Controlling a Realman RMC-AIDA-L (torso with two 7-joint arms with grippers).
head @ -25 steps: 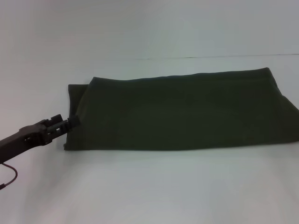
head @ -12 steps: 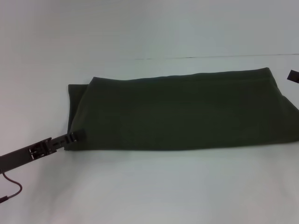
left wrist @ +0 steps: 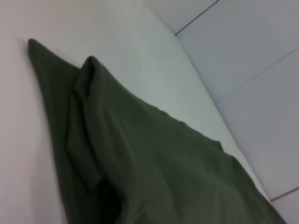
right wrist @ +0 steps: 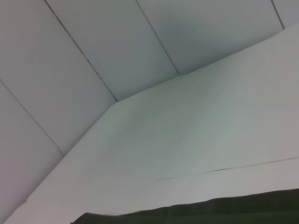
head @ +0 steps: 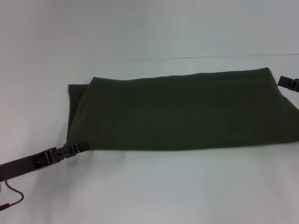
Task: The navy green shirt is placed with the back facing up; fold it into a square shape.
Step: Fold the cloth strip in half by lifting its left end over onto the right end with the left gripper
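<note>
Shirt (head: 182,112) is lying folded into a long dark band across the white table (head: 154,186), stretching from left of the middle out past the right edge of the head view. Its near edge is running fairly straight, its far edge is slanting a little upward toward the right, and at the left end an under layer is peeking out beyond the top layer. Left gripper (head: 82,147) is reaching in low from the near left, its tip touching the shirt's near-left corner; the slim fingers are looking pressed close together, though I cannot tell whether any cloth is caught between them. A reddish cable (head: 13,198) is looping under that arm. Right gripper (head: 286,83) is showing only as a small black tip at the right edge, just beside the shirt's far-right corner, and I cannot tell how its fingers are standing. In the left wrist view the shirt (left wrist: 140,158) is covering the middle and lower part of the frame, with a fold ridge and a dark pocket between layers. In the right wrist view only a strip of the shirt's edge (right wrist: 224,210) is lying across the table, with panelled wall (right wrist: 117,42) behind.
</note>
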